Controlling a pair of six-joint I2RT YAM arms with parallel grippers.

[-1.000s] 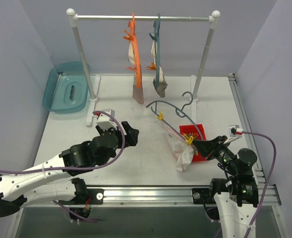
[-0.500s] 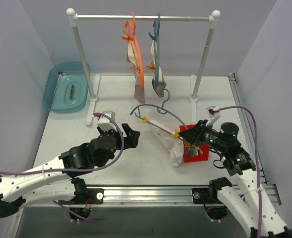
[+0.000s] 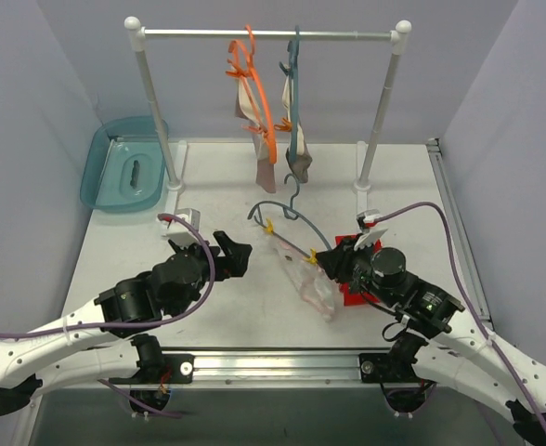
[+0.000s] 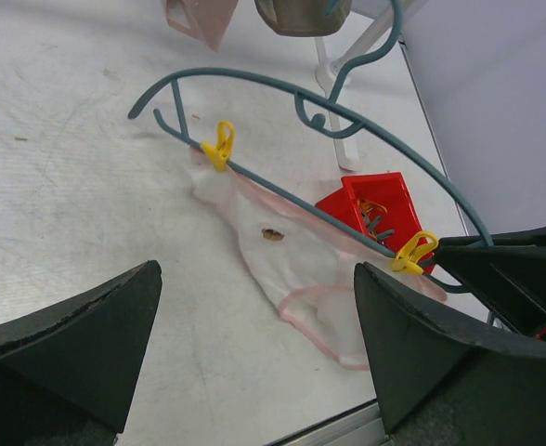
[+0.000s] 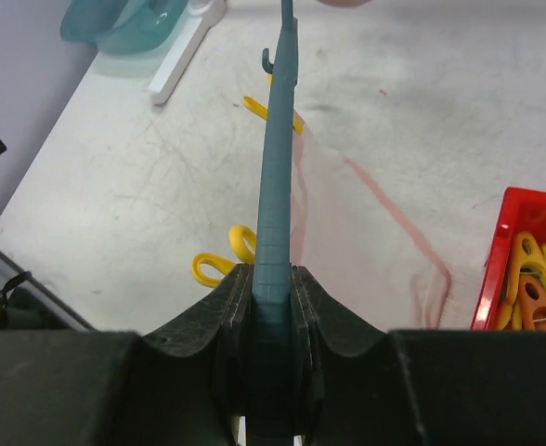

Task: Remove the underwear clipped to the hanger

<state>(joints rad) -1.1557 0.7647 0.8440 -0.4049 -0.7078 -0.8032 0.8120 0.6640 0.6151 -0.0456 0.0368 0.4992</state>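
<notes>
A grey-teal hanger (image 3: 282, 214) carries white underwear with pink trim (image 3: 305, 276), held on by two yellow clips (image 3: 271, 225). My right gripper (image 3: 333, 262) is shut on the hanger's right end, next to the second clip (image 3: 312, 255). The right wrist view shows the hanger bar (image 5: 278, 177) pinched between the jaws of my right gripper (image 5: 273, 288), with the cloth (image 5: 347, 214) hanging to its right. My left gripper (image 3: 231, 255) is open and empty, left of the underwear. In the left wrist view, the left gripper (image 4: 257, 283) looks onto the cloth (image 4: 292, 255) and hanger (image 4: 347, 116).
A white rack (image 3: 264, 34) at the back holds an orange hanger (image 3: 254, 93) with dusty pink underwear (image 3: 264, 174) and a teal hanger (image 3: 294, 93) with taupe underwear (image 3: 300, 165). A red bin of clips (image 3: 357, 295) sits under the right gripper. A blue tray (image 3: 127, 163) is far left.
My right arm has swung left and forward with the hanger, carrying the white underwear towards the table's middle. My left gripper has shifted slightly left and stays open.
</notes>
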